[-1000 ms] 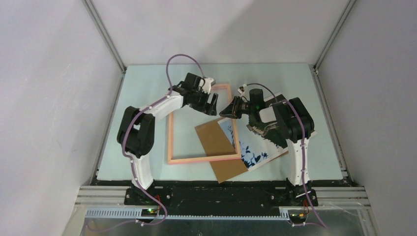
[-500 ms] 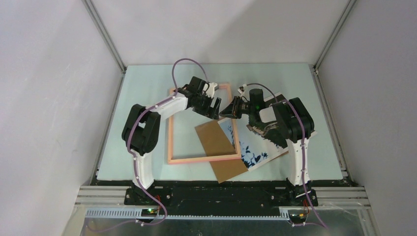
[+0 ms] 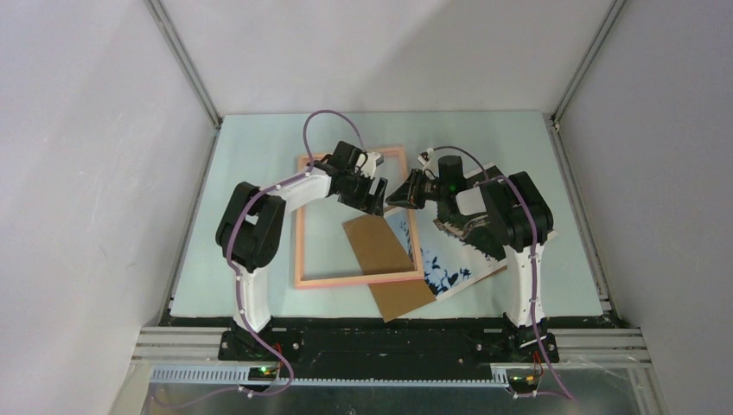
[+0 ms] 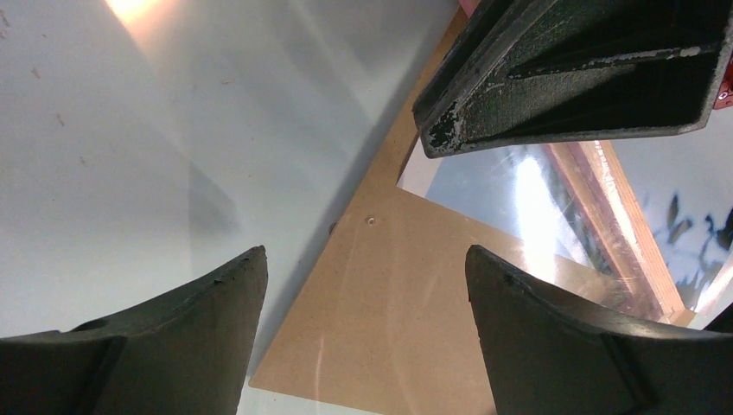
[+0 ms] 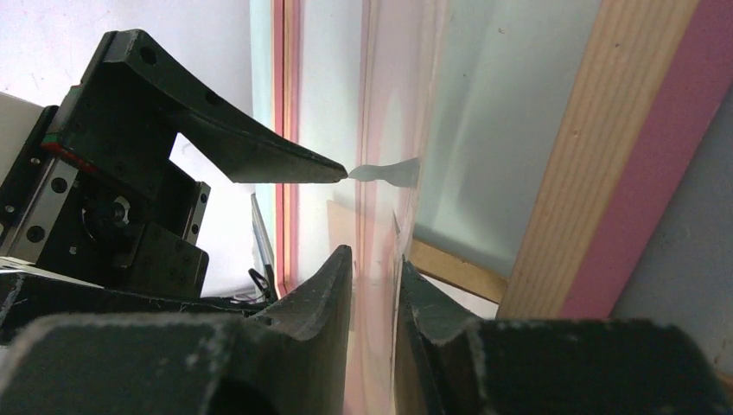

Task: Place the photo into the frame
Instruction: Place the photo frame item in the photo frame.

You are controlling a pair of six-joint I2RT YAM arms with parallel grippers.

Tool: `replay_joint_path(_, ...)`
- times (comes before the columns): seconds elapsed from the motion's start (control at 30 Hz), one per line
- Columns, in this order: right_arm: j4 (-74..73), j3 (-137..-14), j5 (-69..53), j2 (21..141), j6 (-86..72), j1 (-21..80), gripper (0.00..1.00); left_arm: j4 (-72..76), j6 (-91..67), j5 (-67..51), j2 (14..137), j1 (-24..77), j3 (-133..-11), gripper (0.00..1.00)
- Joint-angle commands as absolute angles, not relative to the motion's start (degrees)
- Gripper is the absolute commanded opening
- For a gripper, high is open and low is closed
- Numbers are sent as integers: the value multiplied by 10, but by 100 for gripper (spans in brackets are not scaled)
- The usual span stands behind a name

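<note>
Sinking and moving slightly nearer over 1 second, the left gripper [image 3: 373,197] now hangs spread wide and empty beside the right gripper [image 3: 396,195]. On the table [image 3: 259,156], the frame [image 3: 300,242] lies mid-table, unmoved; the backing board [image 3: 385,259] overlaps its near-right corner and the photo [image 3: 449,264], which lies toward the right edge under the right arm. The right gripper stays pinched on the edge of a clear sheet.
</note>
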State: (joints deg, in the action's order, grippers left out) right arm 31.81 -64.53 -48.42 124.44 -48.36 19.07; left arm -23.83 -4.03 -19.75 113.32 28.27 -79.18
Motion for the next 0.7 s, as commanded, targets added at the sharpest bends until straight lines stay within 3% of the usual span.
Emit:
replay_joint_path(0.0,312,-659,-475,1218,-463,192,26,-215,-47,-206,1135,285,-784,89)
replay_joint_path(0.67,244,-659,-454,1178,-407,182,34,-203,-51,-209,1136,285,-771,88)
